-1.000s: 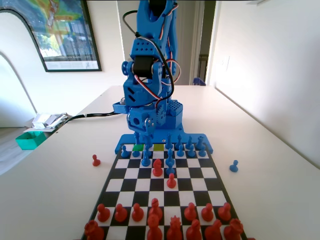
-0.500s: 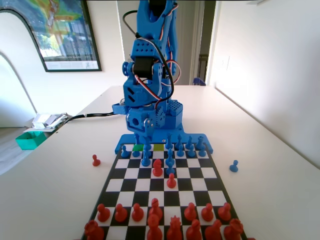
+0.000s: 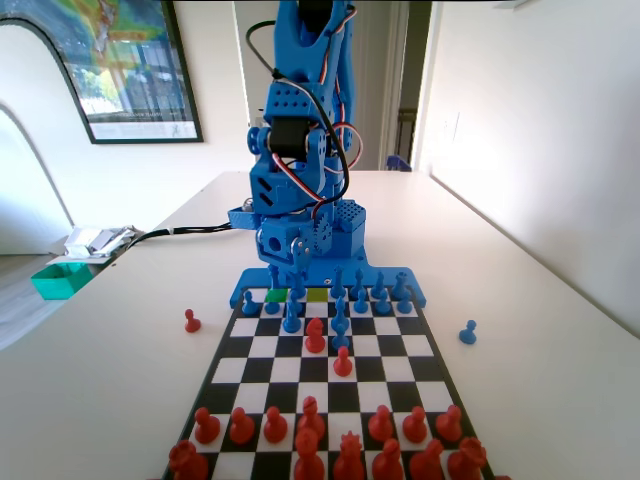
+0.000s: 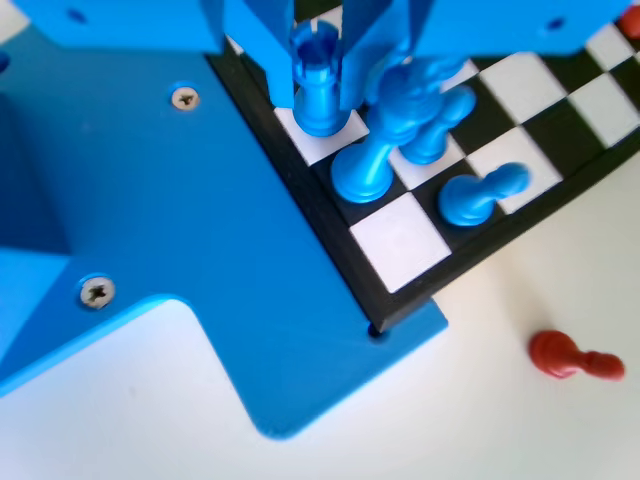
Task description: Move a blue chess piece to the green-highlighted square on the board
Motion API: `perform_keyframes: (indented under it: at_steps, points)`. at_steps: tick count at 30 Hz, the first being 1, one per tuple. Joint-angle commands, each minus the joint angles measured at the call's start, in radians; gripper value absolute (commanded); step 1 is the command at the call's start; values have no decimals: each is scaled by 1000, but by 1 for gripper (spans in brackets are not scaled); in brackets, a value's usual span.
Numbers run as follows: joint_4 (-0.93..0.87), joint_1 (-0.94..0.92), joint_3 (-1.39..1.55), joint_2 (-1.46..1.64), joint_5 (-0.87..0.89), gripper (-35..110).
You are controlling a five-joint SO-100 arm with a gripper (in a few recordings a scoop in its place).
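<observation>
1. While the claw (image 4: pixel 320 60) hangs low over the board (image 4: pixel 395 240) at its base-side edge, its jaws stand narrow on either side of a blue rook (image 4: pixel 319 85).
2. Rook: base on a white back-row square; release not yet made, by appearance.
3. Green-highlighted square (image 3: pixel 277 295): back row, under the claw in the fixed view.
4. Remaining, judged: open, lift clear.

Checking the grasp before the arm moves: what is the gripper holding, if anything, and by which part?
The gripper has its jaws on either side of a blue rook, at its upper body just below the crenellated top. The rook's base sits on a white square of the board.
</observation>
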State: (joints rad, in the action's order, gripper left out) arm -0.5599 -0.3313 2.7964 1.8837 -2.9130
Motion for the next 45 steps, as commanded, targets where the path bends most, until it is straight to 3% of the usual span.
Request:
perform_keyframes:
  at_steps: [1,23,45]
  points:
    - [-6,0,0,2,-828,1]
    - [-58,6,-55,2,-821,11]
    - [-416,38,-345,23,-750,10]
